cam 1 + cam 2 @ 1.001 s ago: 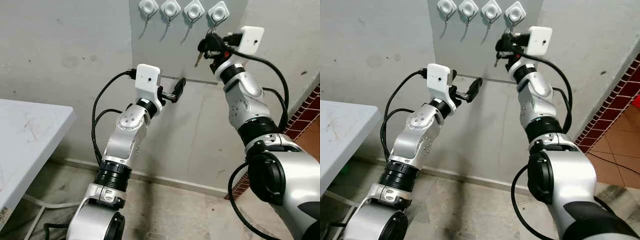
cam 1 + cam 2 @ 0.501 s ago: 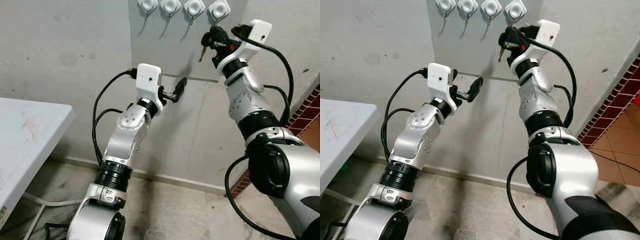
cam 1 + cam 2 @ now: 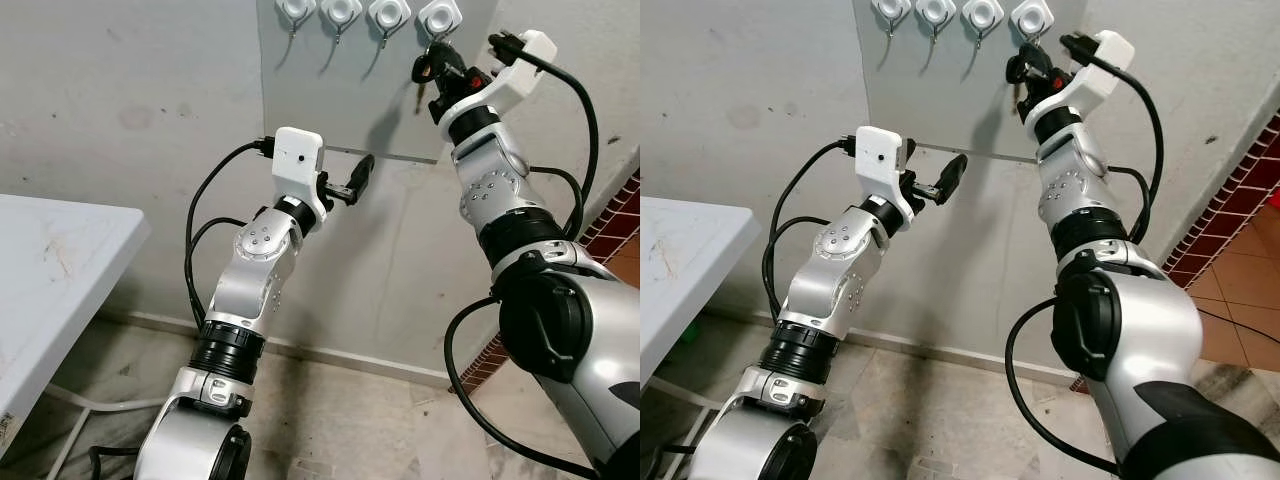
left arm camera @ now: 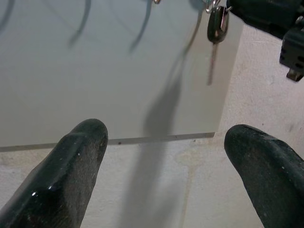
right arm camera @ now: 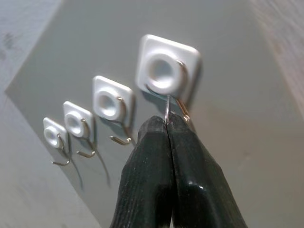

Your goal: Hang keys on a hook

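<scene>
Four white hooks sit in a row on a grey panel (image 3: 330, 110) on the wall. The right gripper (image 5: 167, 124) is raised to the rightmost hook (image 5: 166, 71), fingers pressed together on the key ring, with the keys (image 4: 216, 28) dangling just below that hook. The left gripper (image 4: 166, 156) hovers lower, near the panel's bottom edge, fingers spread apart and holding nothing. A white table (image 3: 50, 270) stands to the left.

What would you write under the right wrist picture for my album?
Right gripper, shut on a key ring, reaches the nearest of four white hooks.
</scene>
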Motion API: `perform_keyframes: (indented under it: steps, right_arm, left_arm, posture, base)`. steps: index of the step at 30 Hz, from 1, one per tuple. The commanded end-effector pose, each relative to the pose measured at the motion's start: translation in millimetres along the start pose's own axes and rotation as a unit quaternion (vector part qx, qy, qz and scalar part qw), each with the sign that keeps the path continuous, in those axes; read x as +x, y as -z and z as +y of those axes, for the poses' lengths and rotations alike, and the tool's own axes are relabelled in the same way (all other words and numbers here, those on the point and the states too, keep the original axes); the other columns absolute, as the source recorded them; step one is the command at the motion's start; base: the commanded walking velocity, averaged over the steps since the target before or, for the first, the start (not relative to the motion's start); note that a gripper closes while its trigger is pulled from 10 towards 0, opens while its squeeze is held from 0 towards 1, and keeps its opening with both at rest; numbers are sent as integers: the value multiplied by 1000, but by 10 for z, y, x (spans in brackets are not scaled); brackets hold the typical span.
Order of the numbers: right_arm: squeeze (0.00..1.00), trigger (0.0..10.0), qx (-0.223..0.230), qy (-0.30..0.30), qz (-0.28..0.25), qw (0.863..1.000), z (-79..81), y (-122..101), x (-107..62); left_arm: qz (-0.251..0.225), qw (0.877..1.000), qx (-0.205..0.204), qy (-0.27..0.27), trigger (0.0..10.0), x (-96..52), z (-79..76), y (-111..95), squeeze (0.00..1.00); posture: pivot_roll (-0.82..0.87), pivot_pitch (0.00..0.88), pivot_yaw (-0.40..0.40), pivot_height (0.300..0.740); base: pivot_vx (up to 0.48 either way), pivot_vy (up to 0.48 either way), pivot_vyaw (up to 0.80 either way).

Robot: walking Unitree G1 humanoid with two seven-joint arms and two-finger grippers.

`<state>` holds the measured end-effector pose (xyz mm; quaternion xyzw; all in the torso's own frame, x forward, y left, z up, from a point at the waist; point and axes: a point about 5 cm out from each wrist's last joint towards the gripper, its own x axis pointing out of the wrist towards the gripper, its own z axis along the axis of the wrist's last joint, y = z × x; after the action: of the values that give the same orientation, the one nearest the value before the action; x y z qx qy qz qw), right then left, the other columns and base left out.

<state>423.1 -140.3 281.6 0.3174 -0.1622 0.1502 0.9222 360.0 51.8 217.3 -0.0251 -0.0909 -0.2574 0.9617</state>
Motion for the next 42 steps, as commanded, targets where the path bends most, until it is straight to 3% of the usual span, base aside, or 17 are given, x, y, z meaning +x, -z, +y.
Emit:
perform_keyframes:
  steps: [1, 5, 12, 20, 21, 25, 33, 42]
  right_arm:
    - [0, 10000, 20, 2, -10, 1000, 44, -88, 51]
    - [0, 10000, 76, 19, -8, 997, 1, -68, 42]
    - [0, 10000, 52, 24, 31, 998, -64, 94, -30]
    - [0, 10000, 54, 25, 45, 997, -97, 171, -69]
    - [1000, 10000, 58, 26, 44, 997, -108, 176, -77]
    - [1000, 10000, 56, 22, 38, 997, -125, 172, -91]
    - [1000, 10000, -37, -6, 31, 999, -148, 212, -159]
    - [1000, 10000, -100, 6, 41, 994, -371, 357, -389]
  left_arm:
    - [-13, 1000, 7, 9, 10000, 24, -32, -90, 0]
    - [-15, 1000, 7, 7, 10000, 16, -29, -104, 0]
    - [-15, 1000, 6, 3, 10000, 11, -11, -107, 0]
    - [-16, 1000, 4, 3, 10000, 20, -16, -112, 0]
    - [-16, 1000, 4, 2, 10000, 21, -13, -113, 0]
    - [-15, 1000, 3, -1, 10000, 17, -12, -109, 0]
    - [-13, 1000, 2, -14, 10000, -6, 15, -86, 0]
    - [4, 998, -14, -63, 10000, -131, 126, 99, 0]
  posture:
    - [-40, 39, -45, 740]
    - [-36, 49, -50, 740]
    - [-43, 59, -52, 740]
    - [-43, 59, -52, 740]
    - [-43, 59, -52, 740]
    - [-45, 62, -52, 740]
    - [-40, 56, -53, 740]
    - [-35, 37, -51, 740]
  base:
    - [0, 0, 0]
    - [0, 0, 0]
    - [0, 0, 0]
    - [0, 0, 0]
    - [0, 0, 0]
    - [0, 0, 0]
    - [0, 0, 0]
    - [0, 0, 0]
